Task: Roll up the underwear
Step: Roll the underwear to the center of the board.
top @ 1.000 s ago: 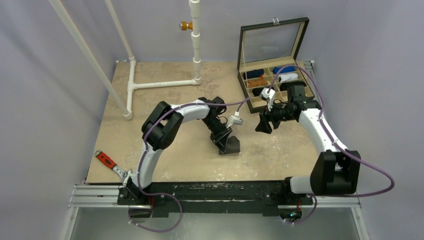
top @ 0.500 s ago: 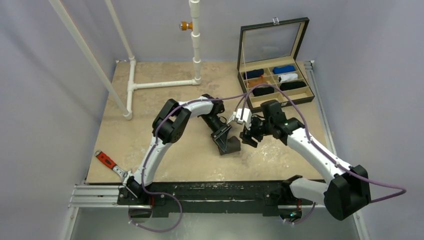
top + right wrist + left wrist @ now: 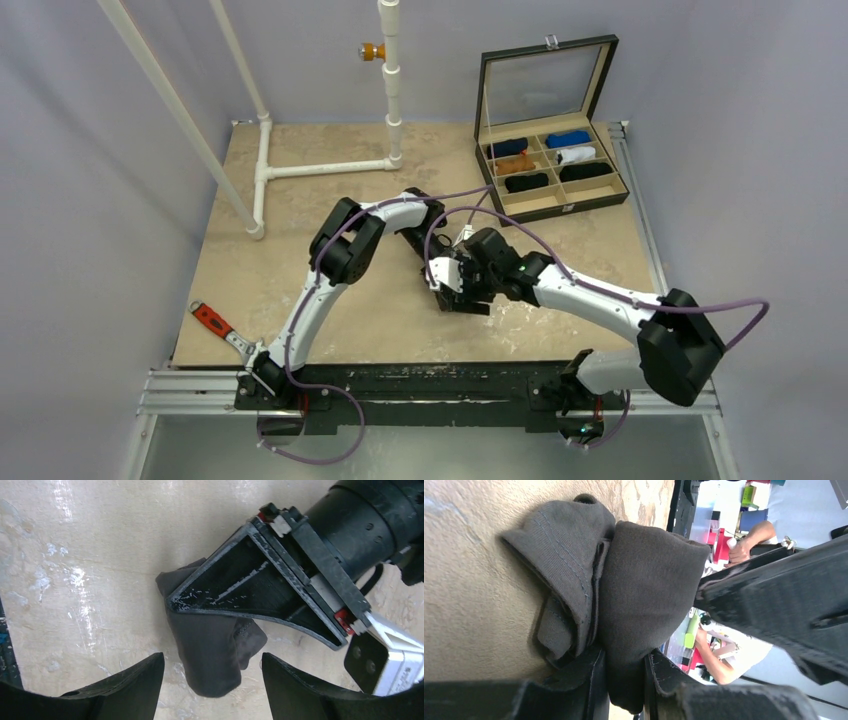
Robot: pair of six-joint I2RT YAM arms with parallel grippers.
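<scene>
The underwear (image 3: pixel 644 580) is a dark charcoal bundle lying on the beige table. It also shows in the right wrist view (image 3: pixel 212 650). My left gripper (image 3: pixel 624 680) is shut on one end of it and presses it near the table; the same gripper shows in the right wrist view (image 3: pixel 172 601). My right gripper (image 3: pixel 213 657) is open and hovers just above the bundle, one finger on each side, not touching it. In the top view the right gripper (image 3: pixel 465 290) covers most of the bundle at the table's middle.
An open black compartment box (image 3: pixel 600 200) with navy, blue, white, orange and black rolls stands at the back right. A white pipe frame (image 3: pixel 330 168) lies at the back left. A red-handled tool (image 3: pixel 212 320) lies at the front left edge.
My right arm has swung left from beside the box to just above the underwear, jaws open. My left gripper has stayed shut on the underwear in the same place.
</scene>
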